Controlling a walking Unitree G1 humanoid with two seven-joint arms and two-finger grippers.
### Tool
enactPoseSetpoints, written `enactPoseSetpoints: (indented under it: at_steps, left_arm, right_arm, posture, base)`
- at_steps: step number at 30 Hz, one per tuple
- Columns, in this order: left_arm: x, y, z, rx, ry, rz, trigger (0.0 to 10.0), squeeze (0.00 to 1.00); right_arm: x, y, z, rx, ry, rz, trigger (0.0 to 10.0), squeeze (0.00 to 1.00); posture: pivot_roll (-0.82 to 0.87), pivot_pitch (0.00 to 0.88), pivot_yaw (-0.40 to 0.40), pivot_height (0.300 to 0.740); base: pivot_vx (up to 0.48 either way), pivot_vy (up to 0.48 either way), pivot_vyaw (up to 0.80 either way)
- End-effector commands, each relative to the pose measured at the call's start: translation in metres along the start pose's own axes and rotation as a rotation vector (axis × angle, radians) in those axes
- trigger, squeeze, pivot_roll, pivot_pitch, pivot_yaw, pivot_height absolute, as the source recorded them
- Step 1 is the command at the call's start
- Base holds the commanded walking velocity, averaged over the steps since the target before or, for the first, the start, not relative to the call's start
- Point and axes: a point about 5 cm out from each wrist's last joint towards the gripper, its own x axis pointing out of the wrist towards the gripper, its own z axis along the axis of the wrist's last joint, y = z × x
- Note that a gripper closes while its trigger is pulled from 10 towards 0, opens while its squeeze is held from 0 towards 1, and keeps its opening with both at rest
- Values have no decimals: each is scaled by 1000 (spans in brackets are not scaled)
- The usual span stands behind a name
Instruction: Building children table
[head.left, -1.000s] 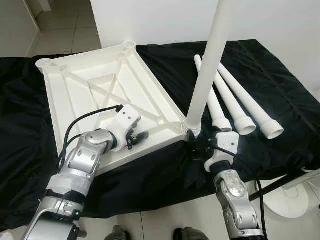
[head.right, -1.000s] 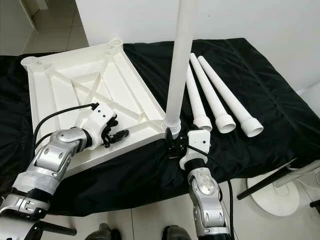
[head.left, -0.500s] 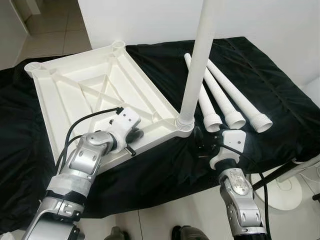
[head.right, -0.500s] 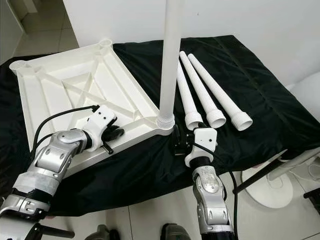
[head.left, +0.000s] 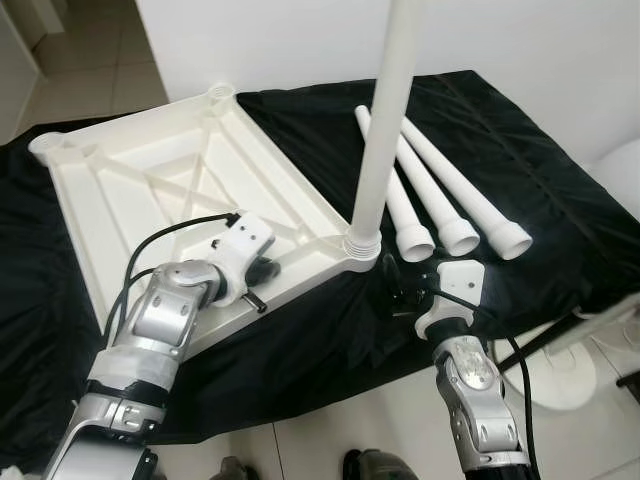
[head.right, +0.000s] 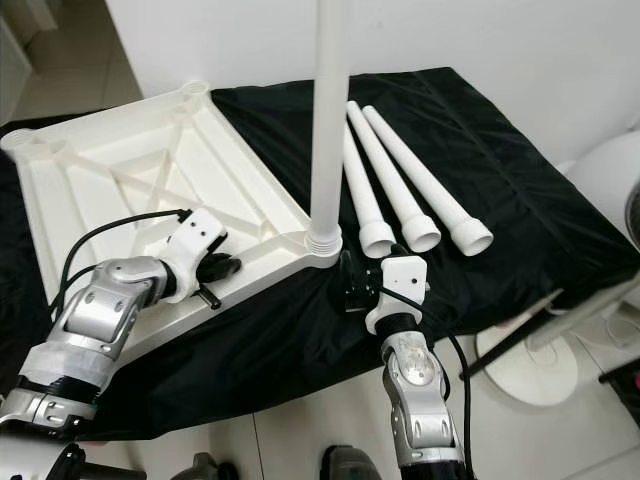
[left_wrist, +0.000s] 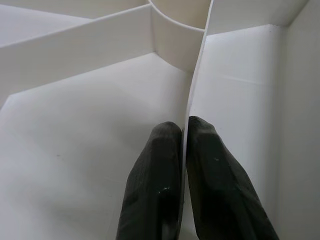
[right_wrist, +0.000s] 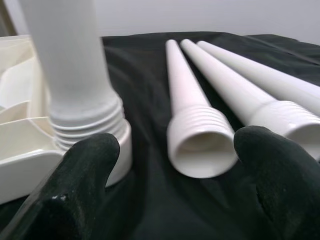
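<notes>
Standing upright, one leg (head.left: 378, 140) sits in the slab's (head.left: 150, 190) corner socket. Left tool (left_wrist: 182, 150) pinches a slab rib, per its wrist view. Right tool (right_wrist: 175, 165) gapes, empty, facing three spare legs (head.left: 440, 195) lying flat.

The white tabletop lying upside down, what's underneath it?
A black cloth spreads under the tabletop and three loose legs. What supports the cloth is covered.

The right gripper (head.left: 398, 296) is backing away from the base of the upright leg (head.left: 378, 140), where it was pressed a second ago; its fingers (right_wrist: 85, 170) are now spread apart with a gap to the leg's threaded end. The left gripper (head.left: 262, 285), whose fingers were splayed on the tabletop (head.left: 150, 190) earlier, is now pinching a thin rib (left_wrist: 192, 115) of it.
</notes>
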Motion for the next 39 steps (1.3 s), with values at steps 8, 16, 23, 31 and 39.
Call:
enactPoseSetpoints:
  at_steps: [8, 16, 23, 31, 39]
  left_arm:
    - [-41, 41, -30, -83, 153, 474, 0, 0]
    - [-38, 28, -23, -20, 89, 345, 10000, 1000]
    - [-34, 28, -15, 15, 91, 344, 10000, 0]
    - [-27, 18, 0, 43, 16, 284, 10000, 0]
    - [-34, 17, 21, 26, -121, 173, 10000, 0]
  right_arm:
    - [-1, 3, -5, 2, 8, 1, 10000, 0]
    - [1, 6, -6, -3, 8, 18, 10000, 0]
    - [3, 5, -6, -7, 9, 21, 10000, 0]
    - [4, 5, -6, -9, 6, 17, 10000, 0]
    - [4, 5, -6, -12, -1, 7, 10000, 0]
  posture:
    - [-72, 80, 54, 740]
    - [-56, 97, 46, 740]
    - [-50, 104, 43, 740]
    - [-54, 106, 48, 740]
    - [-59, 105, 56, 740]
  base:
    - [0, 0, 0]
    - [0, 0, 0]
    - [0, 0, 0]
    - [0, 0, 0]
    - [0, 0, 0]
